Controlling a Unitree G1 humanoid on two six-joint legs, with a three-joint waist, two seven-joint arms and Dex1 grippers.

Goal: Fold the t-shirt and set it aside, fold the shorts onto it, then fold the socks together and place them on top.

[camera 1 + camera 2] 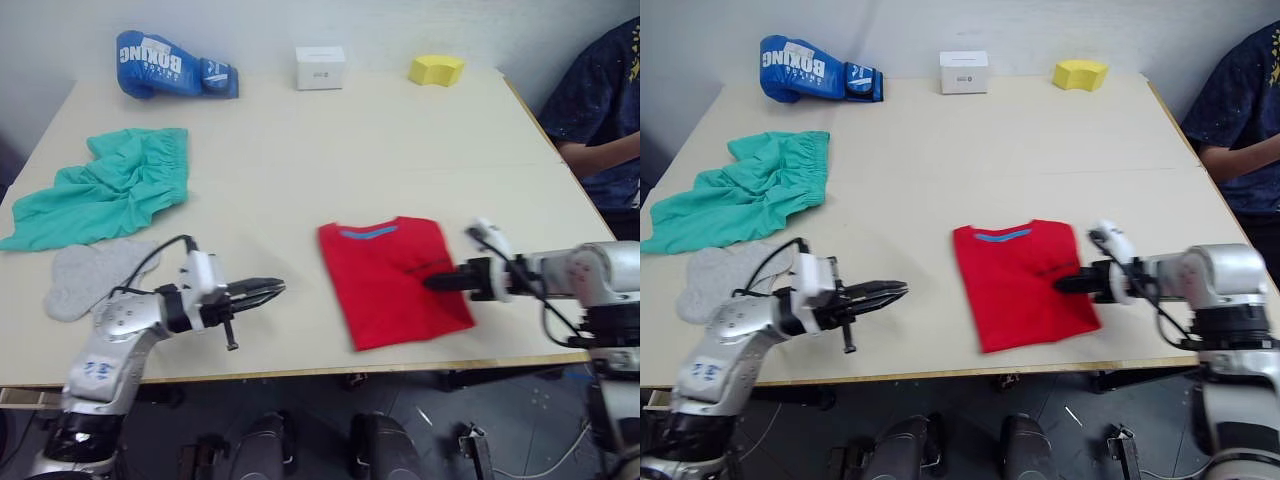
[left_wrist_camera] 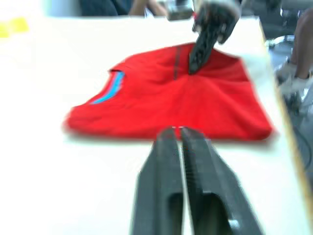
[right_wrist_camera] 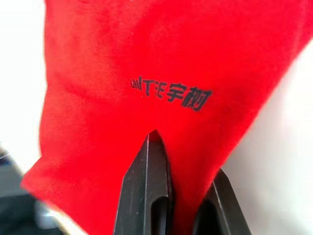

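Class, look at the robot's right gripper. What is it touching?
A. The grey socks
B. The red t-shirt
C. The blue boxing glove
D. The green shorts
B: the right gripper has its fingers on the folded red t-shirt, red cloth running between them in the right wrist view.

My desk [image 1: 300, 150] is a pale, light-wood top. Near its front edge lies the t-shirt [image 1: 392, 280], folded into a red rectangle with its blue neck band facing the far side. At my left lie the shorts [image 1: 105, 195], rumpled, and the socks [image 1: 85, 275] just in front of them, touching their hem. Along the far edge sit a blue boxing glove [image 1: 170, 65], a small white box [image 1: 320, 67] and a yellow block [image 1: 436, 69], well apart.
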